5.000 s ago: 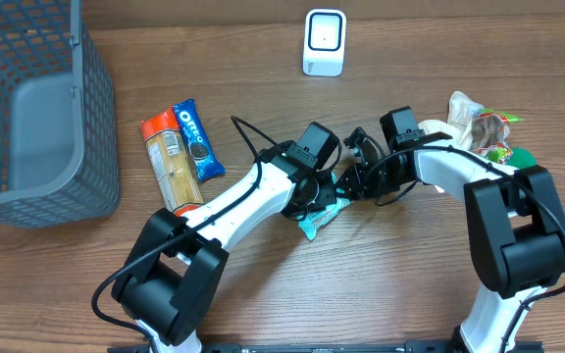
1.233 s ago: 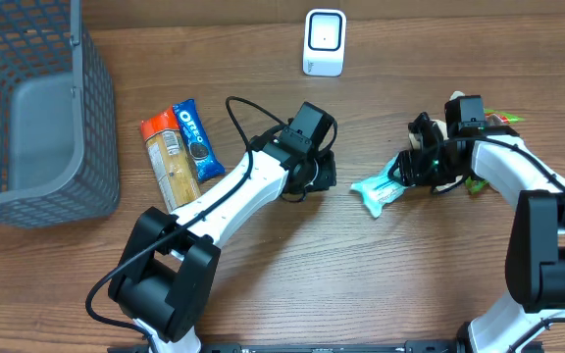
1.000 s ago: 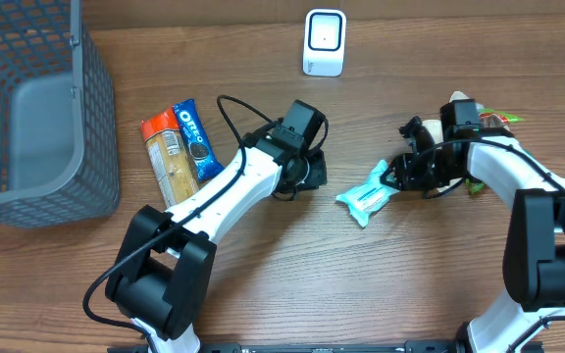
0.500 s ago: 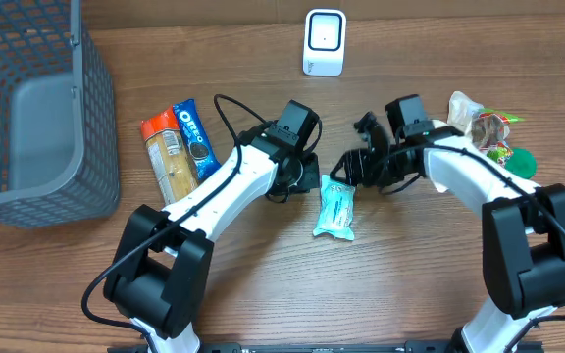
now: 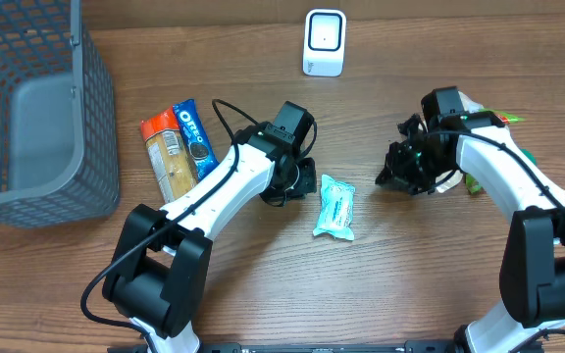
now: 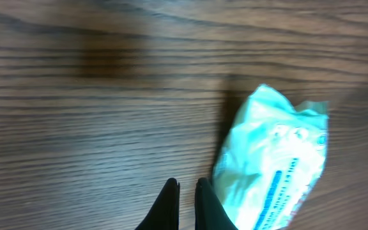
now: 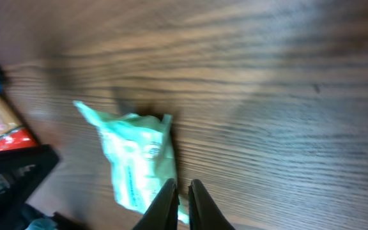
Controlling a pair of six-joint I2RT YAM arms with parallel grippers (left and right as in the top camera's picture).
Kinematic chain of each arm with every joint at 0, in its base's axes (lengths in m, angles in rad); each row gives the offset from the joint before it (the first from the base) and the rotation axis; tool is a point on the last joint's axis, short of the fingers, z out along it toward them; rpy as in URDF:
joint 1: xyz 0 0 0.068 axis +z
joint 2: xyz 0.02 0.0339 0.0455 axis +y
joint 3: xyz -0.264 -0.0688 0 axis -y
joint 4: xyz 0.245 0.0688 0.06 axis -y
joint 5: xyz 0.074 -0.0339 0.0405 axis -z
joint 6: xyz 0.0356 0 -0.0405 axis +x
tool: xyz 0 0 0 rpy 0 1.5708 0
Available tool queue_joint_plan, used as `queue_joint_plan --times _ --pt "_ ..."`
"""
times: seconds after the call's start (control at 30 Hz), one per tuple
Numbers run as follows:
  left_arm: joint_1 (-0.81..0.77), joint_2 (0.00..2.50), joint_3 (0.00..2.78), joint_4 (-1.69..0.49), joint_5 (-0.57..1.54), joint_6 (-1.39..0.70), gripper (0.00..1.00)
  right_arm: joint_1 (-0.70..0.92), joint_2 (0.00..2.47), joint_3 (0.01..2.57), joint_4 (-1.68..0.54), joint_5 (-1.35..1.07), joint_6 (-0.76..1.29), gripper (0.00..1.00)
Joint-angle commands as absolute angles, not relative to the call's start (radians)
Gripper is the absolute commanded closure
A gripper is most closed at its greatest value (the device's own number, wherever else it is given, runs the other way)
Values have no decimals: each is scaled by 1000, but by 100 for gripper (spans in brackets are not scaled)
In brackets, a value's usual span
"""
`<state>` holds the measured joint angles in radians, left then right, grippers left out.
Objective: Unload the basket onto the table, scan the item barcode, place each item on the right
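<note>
Released since a second ago, the pale green packet [image 5: 335, 206] lies flat on the bench [image 5: 292, 284] between the arms, long axis running near-to-far, beside the closed, empty left fingers [image 6: 168, 206]; right fingers [image 7: 164, 203], drawn back, also closed.

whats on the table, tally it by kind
snack packets in plain view: 3 (Oreo pack, orange cracker pack, teal packet)
basket: 1
scanner: 1
total: 5, plus a pile of wrappers, mostly hidden and not countable
</note>
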<state>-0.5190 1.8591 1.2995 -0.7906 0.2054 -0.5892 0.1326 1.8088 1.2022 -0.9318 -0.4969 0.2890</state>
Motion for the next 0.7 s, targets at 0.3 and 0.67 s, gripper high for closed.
queue_joint_plan --times 0.3,0.67 --pt "-539 1883 1303 -771 315 -629 96 145 1786 991 -672 -593 331 79" --pt "-552 1975 1303 -721 363 -670 96 147 1786 868 -503 -578 420 78"
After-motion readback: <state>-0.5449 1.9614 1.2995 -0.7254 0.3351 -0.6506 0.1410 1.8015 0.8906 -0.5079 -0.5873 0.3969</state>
